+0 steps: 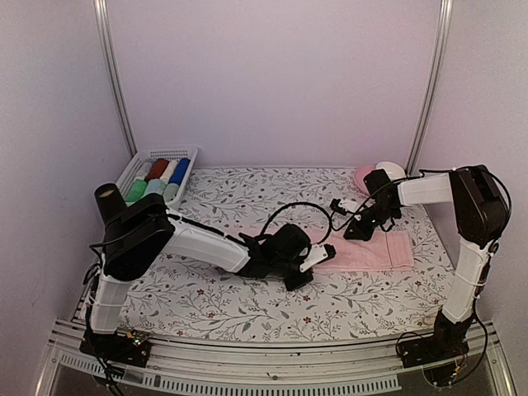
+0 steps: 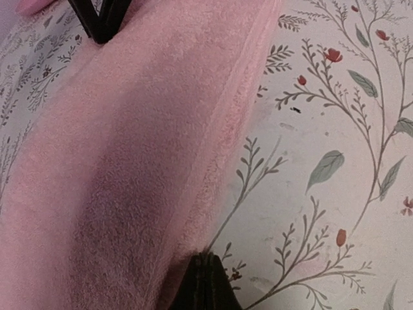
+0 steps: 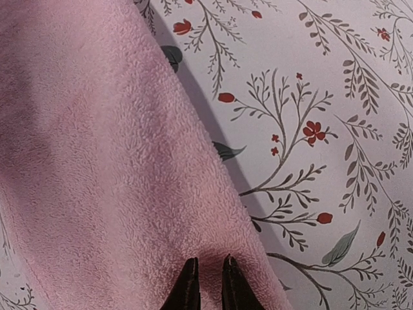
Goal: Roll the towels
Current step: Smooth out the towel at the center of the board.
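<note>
The pale pink towel (image 1: 371, 252) lies spread on the flowered tablecloth right of centre. My left gripper (image 1: 320, 252) is at its near edge, partway along; in the left wrist view its jaws (image 2: 206, 259) are closed at the towel's hem (image 2: 129, 161), with no cloth between them. My right gripper (image 1: 356, 232) is at the towel's far edge; in its wrist view the fingers (image 3: 211, 279) pinch the pink towel (image 3: 110, 161), whose edge casts a shadow on the cloth. The right fingertips (image 2: 100, 19) also show at the top of the left wrist view. Pale green rolls (image 1: 153, 189) lie in the basket.
A white basket (image 1: 188, 153) at the back left holds rolled cloths: green, dark red, white and blue. A pink saucer with a white cup (image 1: 378, 172) stands at the back right, just behind the right gripper. Walls close in the table on three sides.
</note>
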